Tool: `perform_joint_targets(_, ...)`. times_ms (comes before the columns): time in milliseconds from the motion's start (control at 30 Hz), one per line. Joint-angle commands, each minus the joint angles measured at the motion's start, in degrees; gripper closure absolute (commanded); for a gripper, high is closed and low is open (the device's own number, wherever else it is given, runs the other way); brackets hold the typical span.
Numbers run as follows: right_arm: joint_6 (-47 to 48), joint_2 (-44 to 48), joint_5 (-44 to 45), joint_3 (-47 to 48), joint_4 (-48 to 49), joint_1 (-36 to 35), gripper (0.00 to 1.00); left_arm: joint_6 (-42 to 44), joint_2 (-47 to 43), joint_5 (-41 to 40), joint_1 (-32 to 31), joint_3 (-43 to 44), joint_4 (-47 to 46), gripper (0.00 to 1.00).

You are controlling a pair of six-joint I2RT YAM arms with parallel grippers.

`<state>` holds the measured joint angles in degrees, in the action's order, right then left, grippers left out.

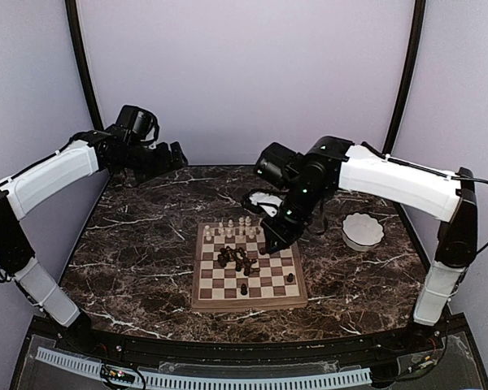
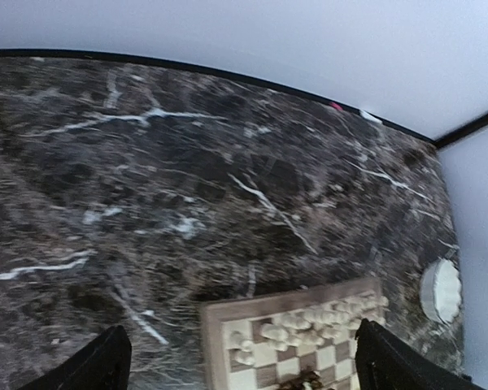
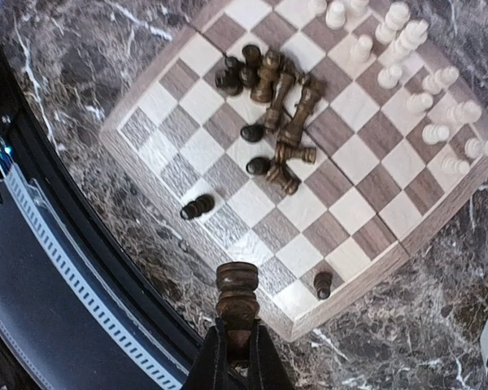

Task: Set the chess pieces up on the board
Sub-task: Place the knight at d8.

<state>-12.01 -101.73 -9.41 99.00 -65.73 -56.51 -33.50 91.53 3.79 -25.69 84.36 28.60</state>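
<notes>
The board [image 1: 248, 305] lies in the middle of the table. Cream chess pieces [image 1: 232, 229] stand along its far rows, also visible as cream pieces [image 3: 423, 81]. Dark brown pieces lie in a heap [image 1: 237, 258] near the centre, the same heap [image 3: 281, 106] from above. Two dark pawns [image 3: 197, 207] [image 3: 323, 283] stand alone near the near side. My right gripper [image 3: 237, 357] is shut on a dark brown rook-like piece [image 3: 237, 296], held in the air above the board's rim [image 3: 350, 294]. My left gripper [image 2: 244, 366] is wide open and holds nothing, high over the far left table, away from the board [image 2: 293, 296].
A white scalloped bowl [image 1: 363, 231] stands right of the board, seen also as the bowl [image 2: 439, 291]. The white patch under the right arm is part of my right gripper. The dark marble table [image 1: 130, 244] ends at a black edge in front.
</notes>
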Motion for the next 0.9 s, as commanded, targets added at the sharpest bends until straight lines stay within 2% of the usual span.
perform_joint_targets(0, 0.14, -4.47, 3.44, 2.96, -11.74, -3.37, 0.98, 0.25, -3.64, -24.48, -0.07, -1.66, 11.28, 0.01)
perform_joint_targets(133, -1.29, -6.56, 3.3, 2.52, -13.58, -4.72, 0.98, 0.83, -5.38, -23.68, 0.74, -4.71, 10.96, 0.02)
perform_joint_targets(167, -1.46, -6.93, 3.26, 2.47, -14.03, -5.05, 0.98, 1.82, -6.38, -21.58, 0.73, -5.29, 9.09, 0.05)
perform_joint_targets(233, -1.86, -7.35, 3.01, 1.91, -14.14, -5.25, 0.98, 4.94, -7.35, -18.57, 0.73, -6.28, 6.94, 0.2)
perform_joint_targets(300, -1.94, -8.05, 2.42, 0.76, -14.23, -5.31, 0.98, 5.67, -7.9, -17.18, 0.73, -6.61, 6.52, 0.23)
perform_joint_targets(633, -3.81, -12.94, 4.13, 1.08, -15.38, -5.71, 0.97, 4.81, -9.31, -11.2, 0.74, -8.72, 4.74, 0.31)
perform_joint_targets(867, -4.03, -15.07, 4.99, 0.93, -15.34, -5.74, 0.96, 4.67, -10.0, -10.0, 0.73, -9.48, 4.17, 0.32)
